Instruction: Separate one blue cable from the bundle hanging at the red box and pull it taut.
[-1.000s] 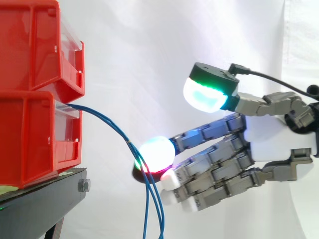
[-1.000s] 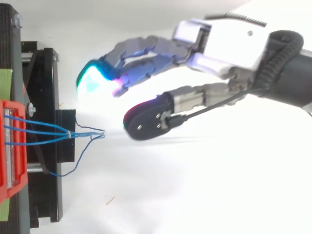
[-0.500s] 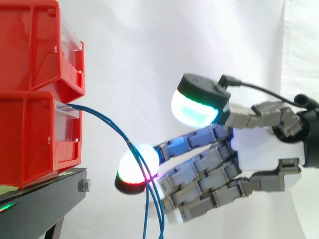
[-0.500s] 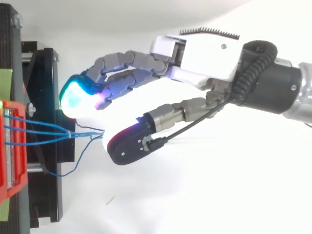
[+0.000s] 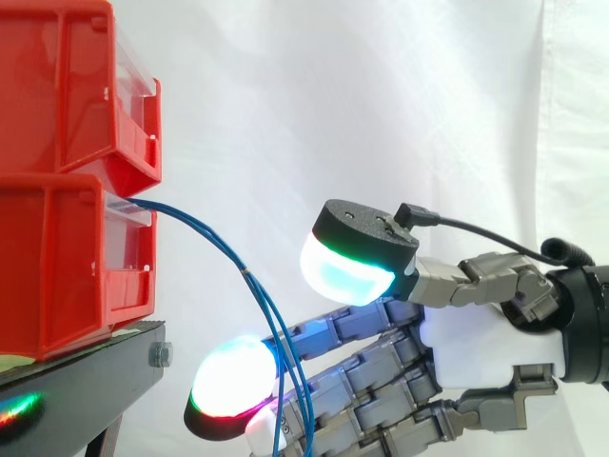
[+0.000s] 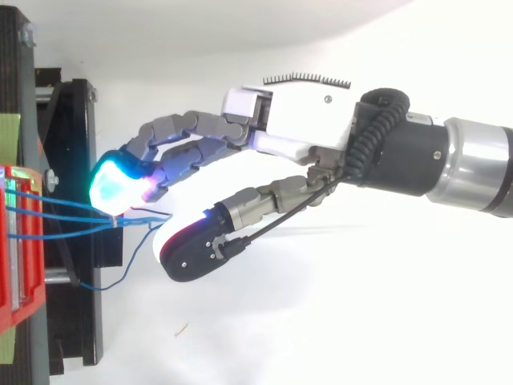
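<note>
**Hand status.** Hand [image 5: 485, 354] enters from the right, palm side-on. It is released: the fingers are extended w/ only a slight curve and grasp nothing. The thumb pad [image 5: 347, 271] glows cyan-green and sits above, well apart from the leading fingertip pad [image 5: 231, 383], which glows white w/ a red-green lower edge. In the top view the hand [image 6: 298, 120] reaches left toward the stand, w/ the thumb [image 6: 192, 250] spread away from the fingers [image 6: 172, 136].

**Cable pos.**
- The blue cables [image 5: 217, 246] exit the front of the lower red bin [image 5: 67, 262], arc down to the right, and meet at a small binding [image 5: 249, 275].
- Below the binding the strands hang nearly vertical and cross in front of the fingers.
- In the top view the bundle [image 6: 64, 212] runs from the bin [image 6: 16, 241] to the binding, just beside the cyan fingertip pad [image 6: 112, 184].
- The loose strand ends lie in the gap btwn that pad and the thumb.
- Contact btwn pad and cable: cannot tell. No strand is pinched.

**Surroundings.** An upper red bin [image 5: 67, 86] is stacked on the lower one. Both sit on a black stand [image 5: 90, 381] before a white curtain [image 5: 333, 95].
</note>
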Controlling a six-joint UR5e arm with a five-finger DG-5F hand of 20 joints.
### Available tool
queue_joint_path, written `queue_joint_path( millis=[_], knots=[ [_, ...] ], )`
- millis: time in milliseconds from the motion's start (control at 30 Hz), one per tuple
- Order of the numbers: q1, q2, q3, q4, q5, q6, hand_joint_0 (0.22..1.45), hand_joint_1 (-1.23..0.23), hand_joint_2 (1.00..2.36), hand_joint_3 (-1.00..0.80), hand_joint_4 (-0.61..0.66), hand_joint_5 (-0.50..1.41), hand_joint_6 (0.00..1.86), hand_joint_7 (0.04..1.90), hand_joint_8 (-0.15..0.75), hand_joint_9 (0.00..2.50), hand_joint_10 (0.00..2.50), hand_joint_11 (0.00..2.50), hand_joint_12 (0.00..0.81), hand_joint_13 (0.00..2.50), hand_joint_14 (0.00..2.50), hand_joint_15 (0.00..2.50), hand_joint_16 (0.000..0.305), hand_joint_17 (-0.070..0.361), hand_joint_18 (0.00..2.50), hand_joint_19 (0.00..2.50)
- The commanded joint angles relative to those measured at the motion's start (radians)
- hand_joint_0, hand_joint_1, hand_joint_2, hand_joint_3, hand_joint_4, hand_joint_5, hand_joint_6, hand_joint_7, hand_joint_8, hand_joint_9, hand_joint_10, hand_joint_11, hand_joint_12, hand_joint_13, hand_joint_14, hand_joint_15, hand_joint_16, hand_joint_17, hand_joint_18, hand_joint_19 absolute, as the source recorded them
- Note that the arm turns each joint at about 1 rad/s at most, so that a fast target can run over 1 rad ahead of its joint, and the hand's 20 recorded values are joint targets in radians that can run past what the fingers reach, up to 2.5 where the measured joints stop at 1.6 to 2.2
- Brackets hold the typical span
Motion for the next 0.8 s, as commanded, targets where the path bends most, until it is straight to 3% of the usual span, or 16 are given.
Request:
queue_joint_path(
  millis=[0,67,133,333,633,767],
  knots=[
    [0.001,-0.005,0.001,0.012,-0.015,0.054,0.53,-0.66,1.0,-0.5,0.24,-0.18,0.5,0.76,0.29,0.69,0.01,0.32,0.302,0.56,0.0,0.13,0.03,0.068,0.41,0.12],
    [0.001,-0.005,0.001,0.012,-0.022,0.061,0.53,-0.66,1.0,-0.5,0.24,-0.18,0.5,0.76,0.293,0.7,0.01,0.32,0.301,0.57,0.0,0.14,0.03,0.068,0.42,0.12],
    [0.001,-0.005,0.001,0.017,-0.055,0.086,0.53,-0.66,1.0,-0.5,0.24,-0.18,0.5,0.76,0.293,0.7,0.01,0.31,0.3,0.57,0.01,0.14,0.03,0.068,0.42,0.12],
    [-0.001,-0.005,0.002,0.017,-0.058,0.172,0.54,-0.67,1.0,-0.5,0.25,-0.17,0.5,0.76,0.295,0.72,0.01,0.32,0.302,0.6,0.01,0.15,0.03,0.067,0.44,0.13],
    [0.002,-0.005,0.002,0.03,-0.059,0.165,0.56,-0.66,1.0,-0.5,0.25,-0.17,0.5,0.76,0.294,0.75,0.01,0.32,0.294,0.64,0.01,0.16,0.029,0.064,0.47,0.15],
    [0.002,-0.005,0.001,0.07,-0.058,0.149,0.6,-0.65,1.0,-0.45,0.25,-0.16,0.5,0.8,0.293,0.76,0.01,0.33,0.287,0.65,0.01,0.18,0.027,0.061,0.47,0.16]
  ],
)
